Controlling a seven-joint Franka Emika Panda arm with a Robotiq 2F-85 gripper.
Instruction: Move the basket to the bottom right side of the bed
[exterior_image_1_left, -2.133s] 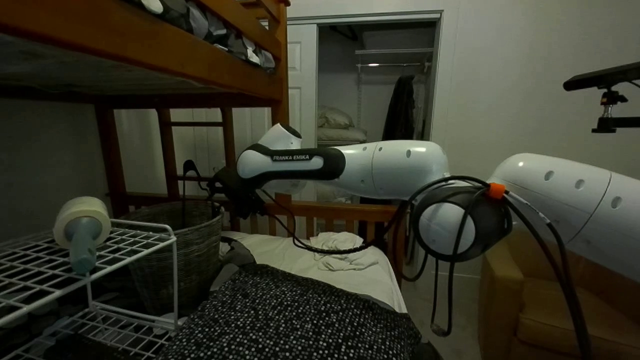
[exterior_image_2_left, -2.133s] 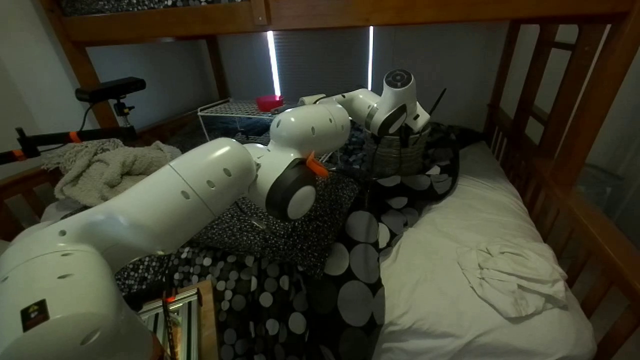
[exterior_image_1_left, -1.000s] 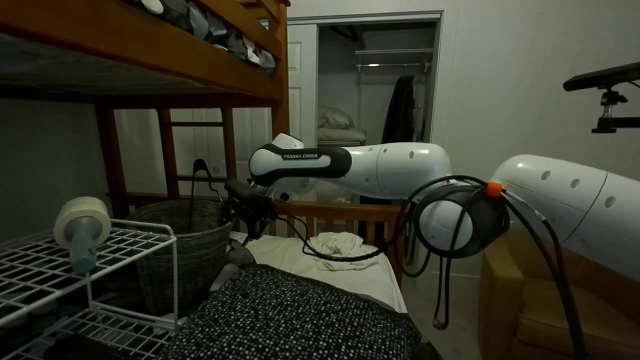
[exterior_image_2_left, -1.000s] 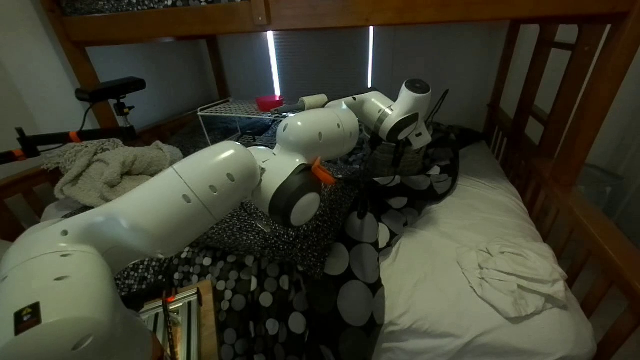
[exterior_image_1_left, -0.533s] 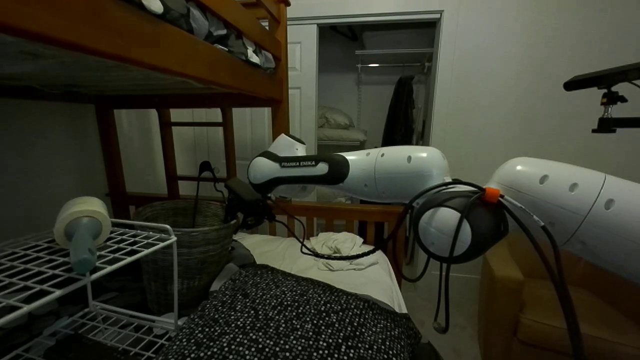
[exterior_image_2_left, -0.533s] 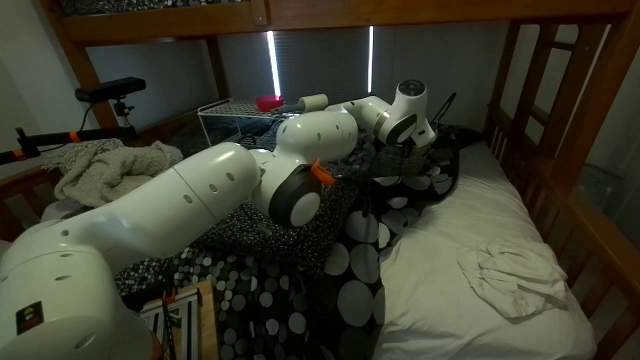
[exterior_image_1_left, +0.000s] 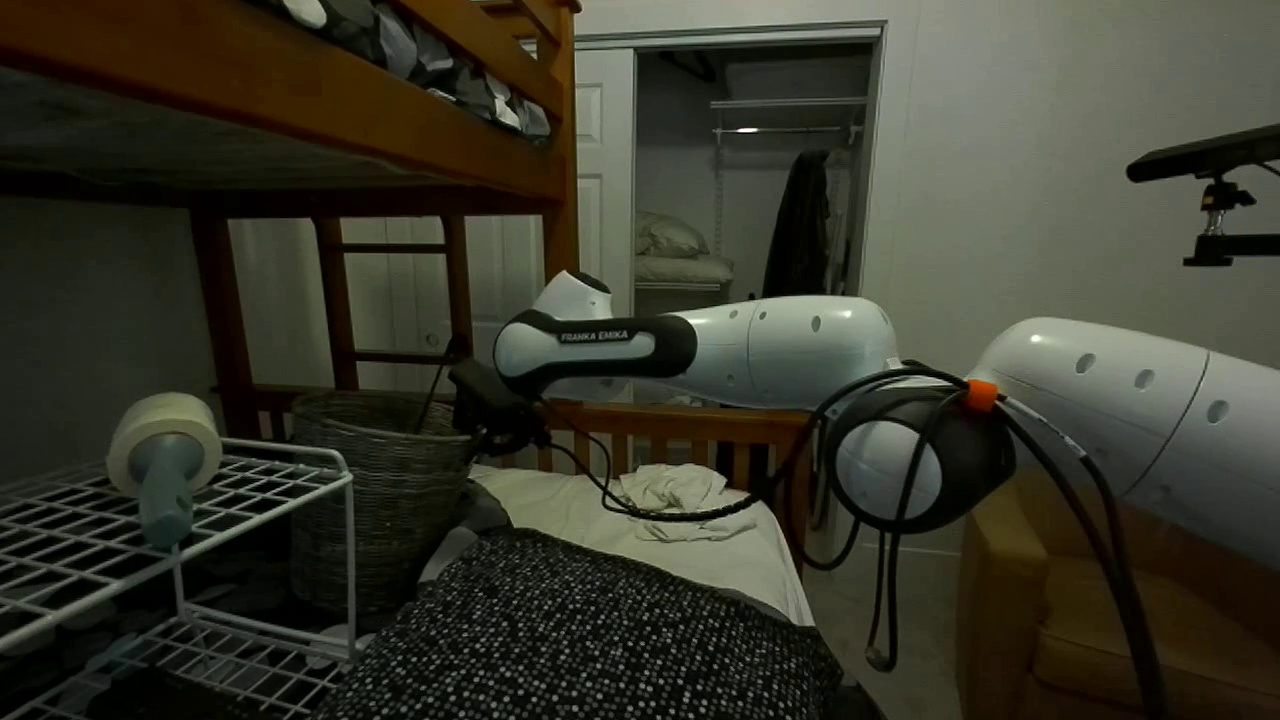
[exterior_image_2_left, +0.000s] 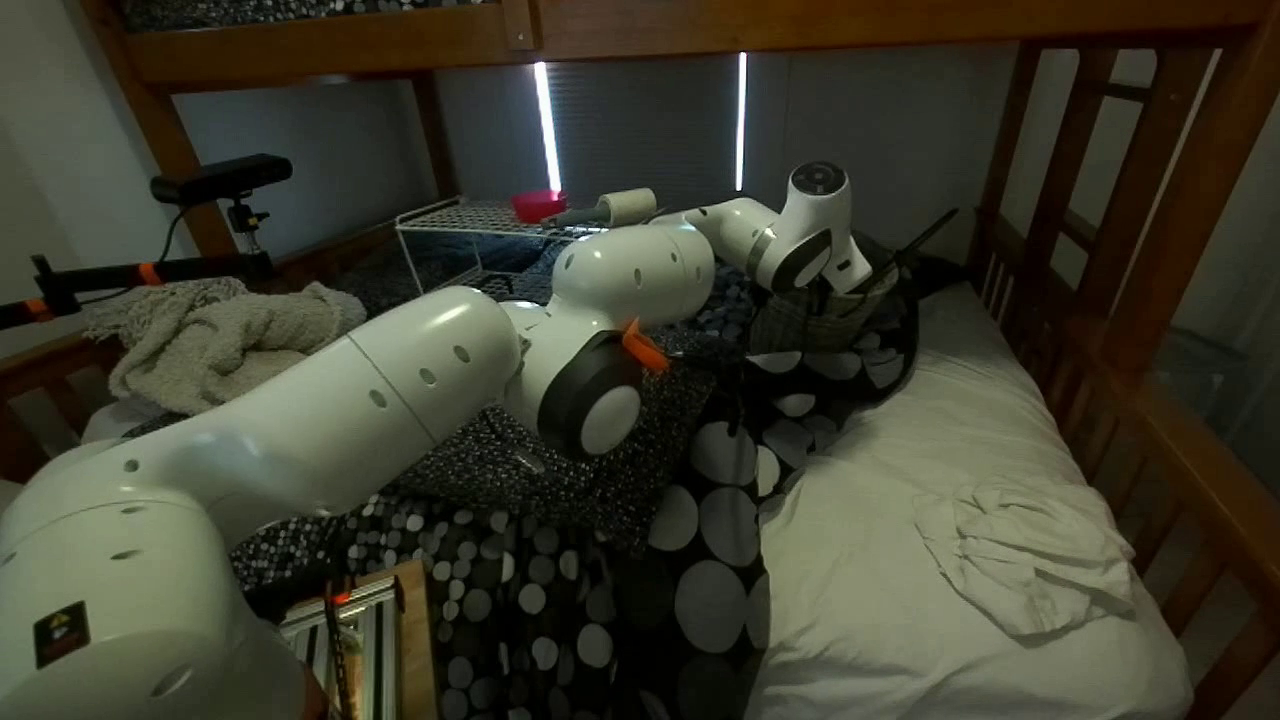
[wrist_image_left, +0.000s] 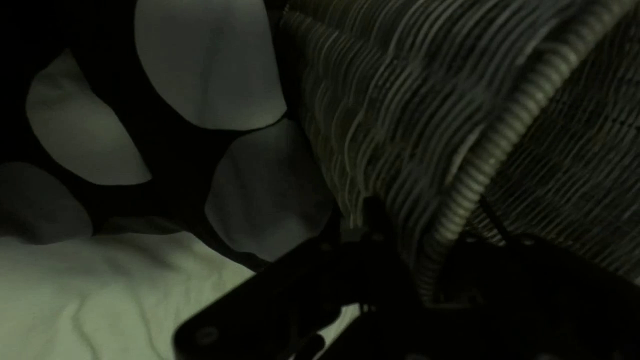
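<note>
Basket (exterior_image_1_left: 390, 505) in my grip, but not yet where it is wanted: so the job stands. Largest is the bed (exterior_image_1_left: 580, 505), its pale sheet (exterior_image_2_left: 890, 560) running along a slatted rail (exterior_image_2_left: 1190, 445), with a dotted cover (exterior_image_2_left: 725, 515) beside it. I take the goal to be that sheet, at the near corner by the rail in an exterior view, though the wording leaves some doubt. At the back of the bed stands a white wire shelf (exterior_image_1_left: 265, 514), and just beside it is the basket, over the dotted cover, tipped a little and well apart from that corner. Whether its base rests on that cover I cannot tell. A crumpled cloth (exterior_image_2_left: 1030, 560) lies on the sheet and might get caught under the basket at set-down. Smaller again, my gripper (wrist_image_left: 425, 240) is clenched on the basket's rim (wrist_image_left: 492, 148), which runs between its fingers (wrist_image_left: 385, 260), outer wall to one side and hollow to the other. As I judge it, the grasp is made; the lift, if there is one, the carry along the bed, the set-down and the release are left.
</note>
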